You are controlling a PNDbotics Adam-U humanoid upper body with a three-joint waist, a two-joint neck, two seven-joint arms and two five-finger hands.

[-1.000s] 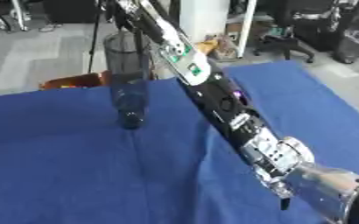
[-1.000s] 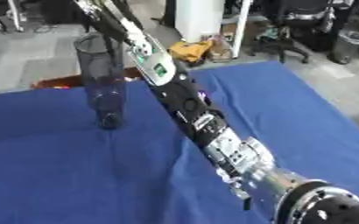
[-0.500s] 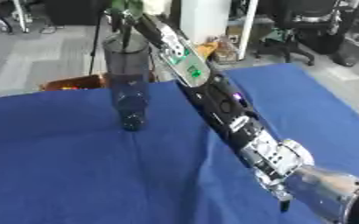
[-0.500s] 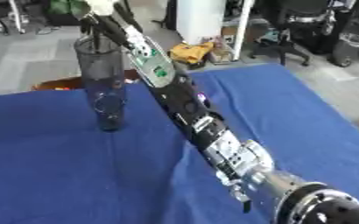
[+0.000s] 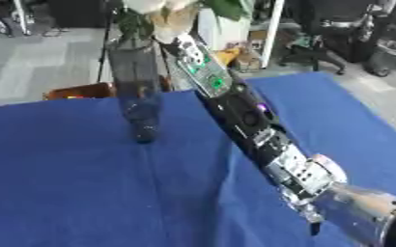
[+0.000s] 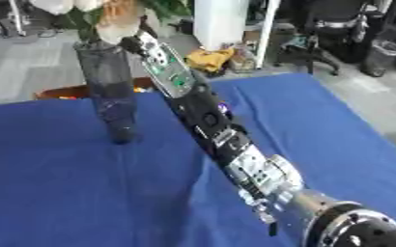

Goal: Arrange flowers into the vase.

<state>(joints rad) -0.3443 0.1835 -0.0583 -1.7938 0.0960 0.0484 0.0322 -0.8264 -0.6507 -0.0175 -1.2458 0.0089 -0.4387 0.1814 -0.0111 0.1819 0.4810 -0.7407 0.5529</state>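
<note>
A tall, dark see-through vase stands upright on the blue tablecloth, towards the far edge. A bunch of white and cream flowers with green leaves hangs at the vase mouth, and a green stem reaches down into the opening. My right arm stretches from the lower right up to the bunch. Its hand is shut on the flowers right beside the vase rim, partly hidden by the blossoms. My left hand shows in neither view.
An orange-brown object sits just behind the table's far edge, left of the vase. A yellow thing, a white pillar and office chairs stand on the floor beyond. Blue cloth stretches left and right of the arm.
The flowers have come down into view from above and now sit at the vase mouth. My right arm has stayed at about the same height. The vase has stayed put.
</note>
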